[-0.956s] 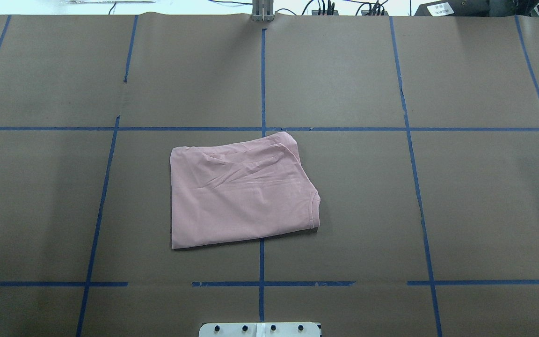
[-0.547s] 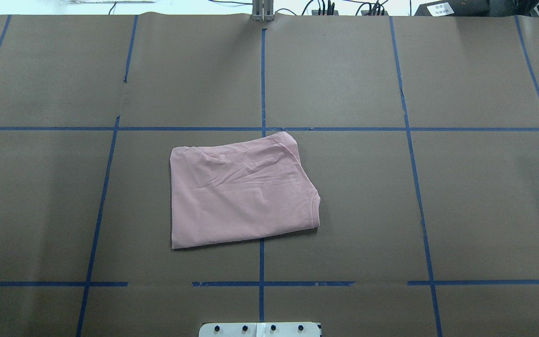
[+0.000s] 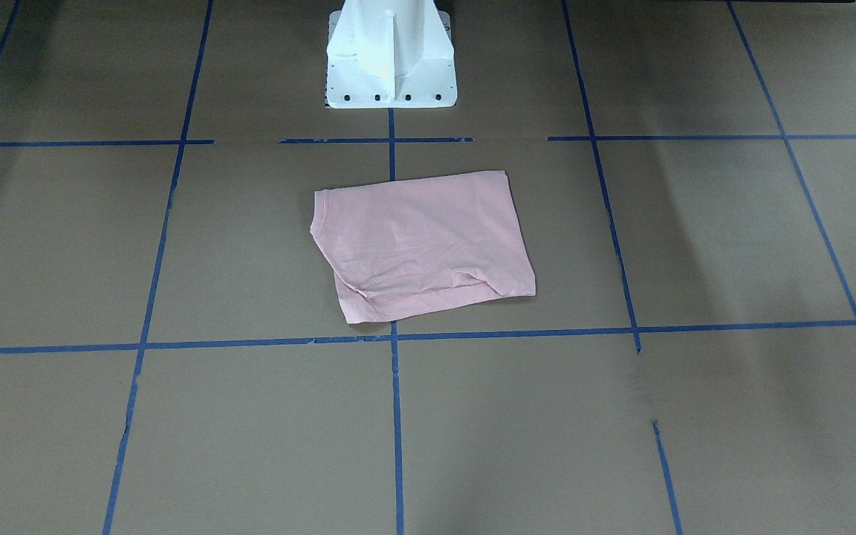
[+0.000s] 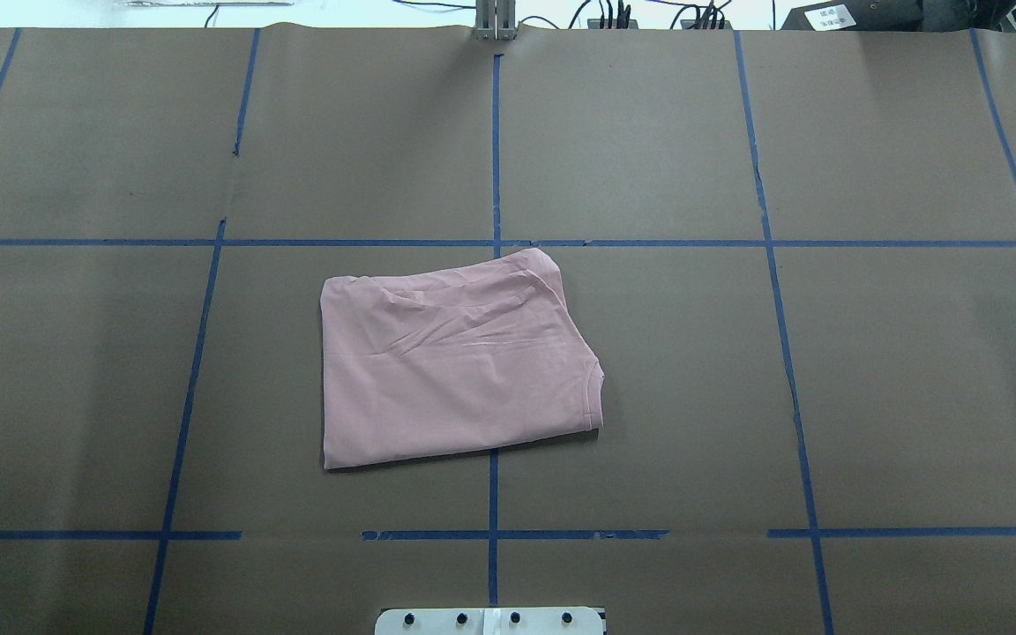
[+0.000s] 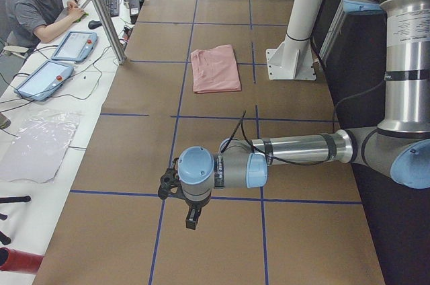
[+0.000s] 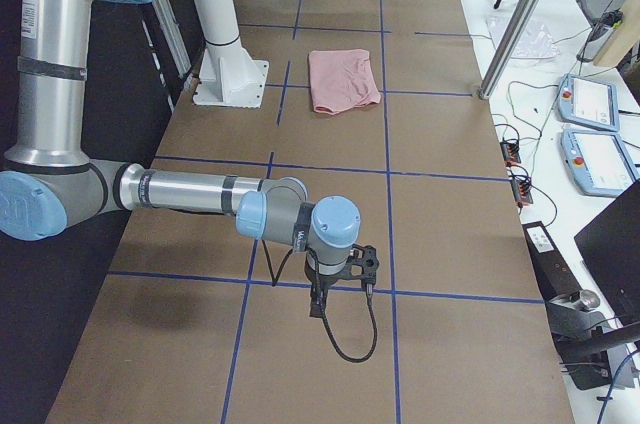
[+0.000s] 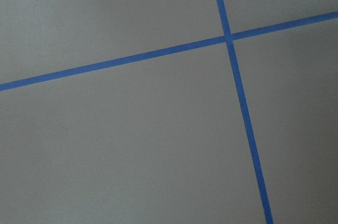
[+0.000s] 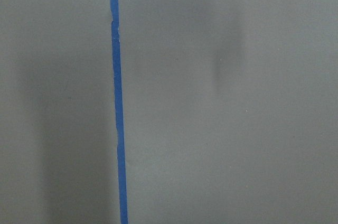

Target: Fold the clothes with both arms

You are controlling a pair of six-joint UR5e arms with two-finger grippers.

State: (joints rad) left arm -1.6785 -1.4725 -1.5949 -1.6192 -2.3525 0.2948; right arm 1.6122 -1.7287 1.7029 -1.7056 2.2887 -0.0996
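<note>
you see the pink t-shirt (image 4: 455,362) folded flat on the table (image 4: 914,397), just left of centre in the overhead view, covering part of a blue tape line (image 4: 493,503). the left gripper (image 5: 192,218) and right gripper (image 6: 317,306) hang low in the side views, well apart from it. you cannot tell whether either is released or clenched.
</note>
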